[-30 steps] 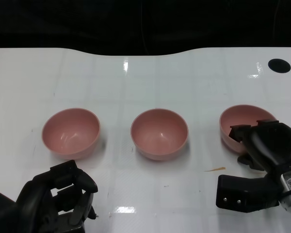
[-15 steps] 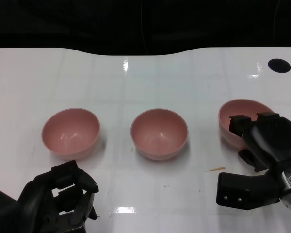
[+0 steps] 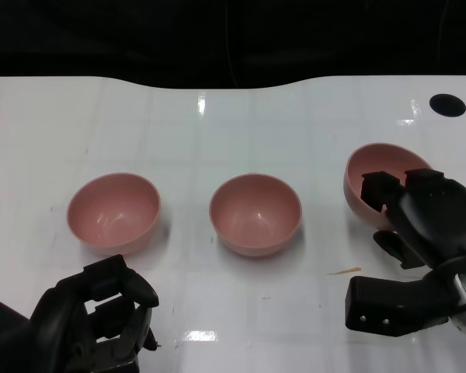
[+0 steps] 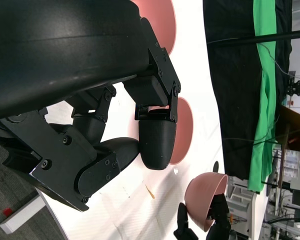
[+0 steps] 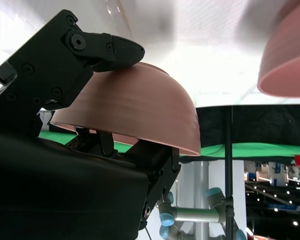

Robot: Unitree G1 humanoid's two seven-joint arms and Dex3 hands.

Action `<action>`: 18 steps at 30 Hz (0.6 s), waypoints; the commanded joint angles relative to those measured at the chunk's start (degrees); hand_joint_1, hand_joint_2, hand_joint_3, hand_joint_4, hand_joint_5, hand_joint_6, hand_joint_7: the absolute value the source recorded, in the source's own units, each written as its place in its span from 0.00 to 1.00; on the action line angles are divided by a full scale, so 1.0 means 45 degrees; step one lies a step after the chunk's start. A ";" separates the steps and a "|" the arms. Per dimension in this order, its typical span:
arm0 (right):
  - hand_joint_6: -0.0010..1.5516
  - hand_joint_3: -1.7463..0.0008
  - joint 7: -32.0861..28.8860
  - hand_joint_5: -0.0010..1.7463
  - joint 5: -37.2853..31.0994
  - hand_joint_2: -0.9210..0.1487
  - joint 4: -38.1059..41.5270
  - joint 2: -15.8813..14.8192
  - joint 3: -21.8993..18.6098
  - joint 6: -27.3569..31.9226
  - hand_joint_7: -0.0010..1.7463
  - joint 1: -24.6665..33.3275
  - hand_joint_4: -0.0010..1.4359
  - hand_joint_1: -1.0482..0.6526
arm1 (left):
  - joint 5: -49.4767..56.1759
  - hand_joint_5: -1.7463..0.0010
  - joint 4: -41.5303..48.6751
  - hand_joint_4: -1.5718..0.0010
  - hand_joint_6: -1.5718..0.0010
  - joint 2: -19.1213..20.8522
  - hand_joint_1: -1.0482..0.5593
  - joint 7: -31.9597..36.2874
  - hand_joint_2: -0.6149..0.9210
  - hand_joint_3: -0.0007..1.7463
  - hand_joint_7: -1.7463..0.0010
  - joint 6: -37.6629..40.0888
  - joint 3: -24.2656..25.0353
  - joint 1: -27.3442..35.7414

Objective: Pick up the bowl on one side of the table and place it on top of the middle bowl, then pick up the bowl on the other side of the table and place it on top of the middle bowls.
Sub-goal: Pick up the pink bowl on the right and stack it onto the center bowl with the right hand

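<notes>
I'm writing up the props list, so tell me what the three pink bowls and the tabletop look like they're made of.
The right bowl, held by the right hand, the middle bowl and the left bowl look like matte pink plastic or melamine: even colour, thin rims, only soft highlights; glazed ceramic can't be excluded. The table looks like glossy white laminate or coated board, since it mirrors the overhead lights sharply.

The right hand (image 3: 419, 214), matt black plastic, grips a smooth pink bowl (image 3: 365, 175) of satin plastic; beneath it the white table (image 3: 241, 124) shines glossy.
</notes>
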 commanded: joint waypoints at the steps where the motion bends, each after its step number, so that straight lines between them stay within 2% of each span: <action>1: 0.45 0.45 0.0706 1.00 0.0150 0.39 -0.1086 -0.0304 -0.0275 0.0207 1.00 0.0214 0.65 0.51 | -0.0043 0.07 -0.0104 0.48 0.46 0.0064 0.55 0.0057 0.67 0.73 0.21 -0.0002 0.0042 -0.0039; 3: 0.46 0.42 0.0937 1.00 0.0184 0.42 -0.1739 -0.0332 -0.0366 0.0060 0.99 0.0308 0.65 0.51 | -0.0049 0.07 -0.0159 0.48 0.46 0.0067 0.55 0.0090 0.67 0.73 0.21 0.0121 0.0042 -0.0048; 5: 0.48 0.35 0.1212 1.00 0.0293 0.51 -0.2255 -0.0346 -0.0453 -0.0157 0.96 0.0357 0.66 0.52 | -0.0004 0.07 -0.0220 0.48 0.46 0.0090 0.55 0.0122 0.67 0.73 0.21 0.0205 0.0034 -0.0051; 8: 0.48 0.31 0.1723 1.00 0.0465 0.56 -0.2812 -0.0371 -0.0557 -0.0353 0.96 0.0388 0.66 0.52 | 0.0024 0.07 -0.0190 0.48 0.46 0.0101 0.55 0.0074 0.67 0.73 0.21 0.0139 0.0042 -0.0065; 11: 0.47 0.30 0.2943 1.00 0.0652 0.56 -0.3862 -0.0453 -0.0641 -0.0246 0.94 0.0397 0.65 0.51 | 0.0044 0.07 -0.0140 0.49 0.47 0.0104 0.55 0.0048 0.67 0.73 0.20 0.0070 0.0048 -0.0078; 12: 0.50 0.34 0.3243 1.00 0.0660 0.55 -0.4111 -0.0473 -0.0670 -0.0186 0.84 0.0417 0.64 0.51 | 0.0063 0.07 -0.0118 0.49 0.47 0.0108 0.55 0.0037 0.67 0.73 0.20 0.0029 0.0042 -0.0079; 14: 0.52 0.37 0.3682 1.00 0.0677 0.54 -0.4504 -0.0483 -0.0726 -0.0169 0.78 0.0428 0.64 0.51 | 0.0064 0.07 -0.0111 0.49 0.47 0.0081 0.55 0.0050 0.67 0.73 0.20 0.0005 0.0034 -0.0073; 17: 0.54 0.41 0.4275 1.00 0.0657 0.54 -0.4957 -0.0405 -0.0814 -0.0110 0.78 0.0410 0.65 0.52 | 0.0030 0.07 -0.0092 0.49 0.47 0.0034 0.55 0.0054 0.68 0.71 0.20 -0.0021 0.0037 -0.0074; 18: 0.52 0.38 0.4455 1.00 0.0629 0.53 -0.5044 -0.0360 -0.0798 -0.0115 0.83 0.0357 0.65 0.51 | 0.0062 0.07 -0.0069 0.49 0.47 0.0041 0.55 0.0064 0.68 0.71 0.20 -0.0030 0.0032 -0.0085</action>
